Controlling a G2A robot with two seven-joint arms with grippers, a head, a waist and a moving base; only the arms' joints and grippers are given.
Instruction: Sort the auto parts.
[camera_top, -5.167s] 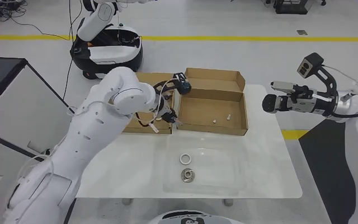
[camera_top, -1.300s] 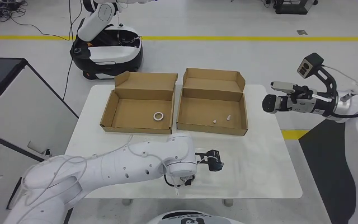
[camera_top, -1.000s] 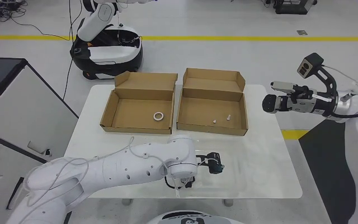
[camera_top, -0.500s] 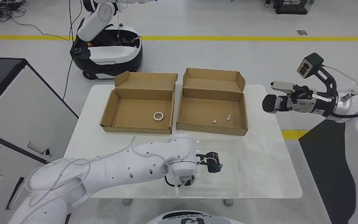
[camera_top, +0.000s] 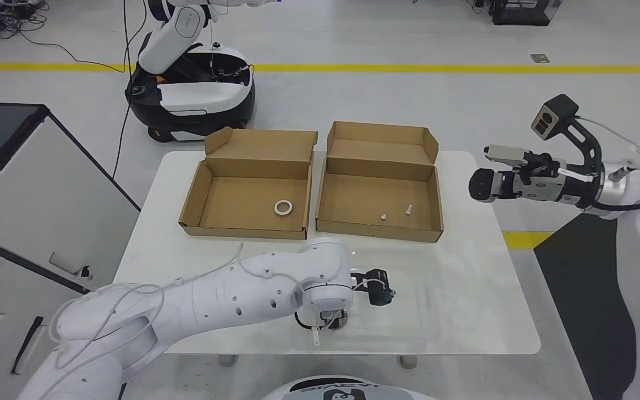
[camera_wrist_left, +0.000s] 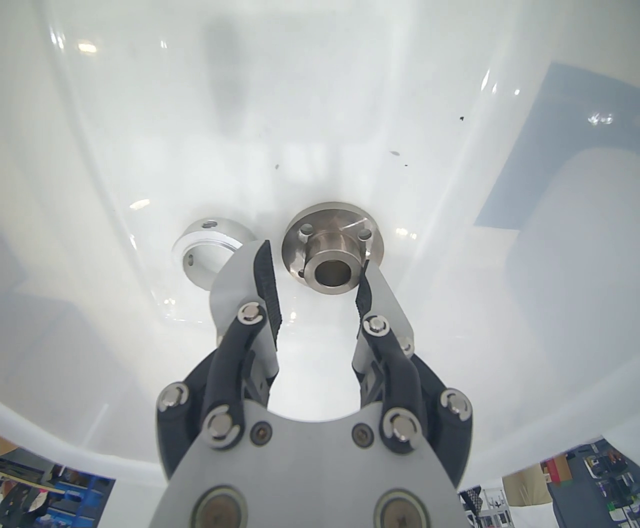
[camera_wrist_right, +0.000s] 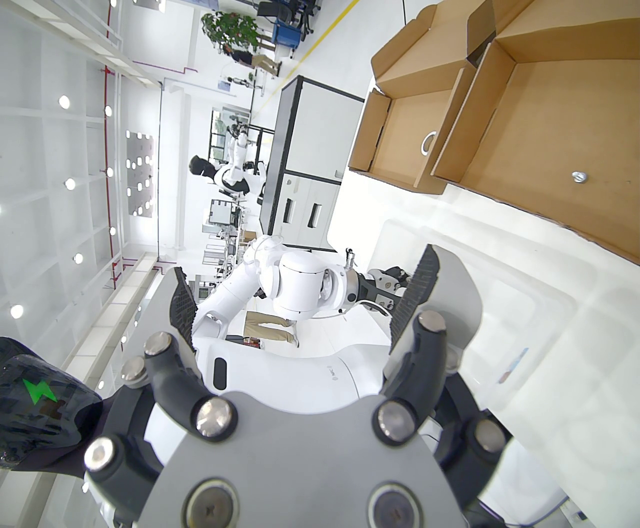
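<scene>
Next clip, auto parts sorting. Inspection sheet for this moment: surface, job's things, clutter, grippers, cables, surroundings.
Surface: white table carrying a clear tray and two open cardboard boxes.
Job's things: flanged steel bushing and aluminium collar side by side in the tray; white ring in the left box; two small bolts in the right box.
Clutter: nothing seen.
Grippers: left gripper open, fingers either side of the bushing's hub; right gripper open and holding nothing, by the table's right edge.
Cables: black cables on the floor behind.
Surroundings: another robot's base; grey cabinet.
</scene>
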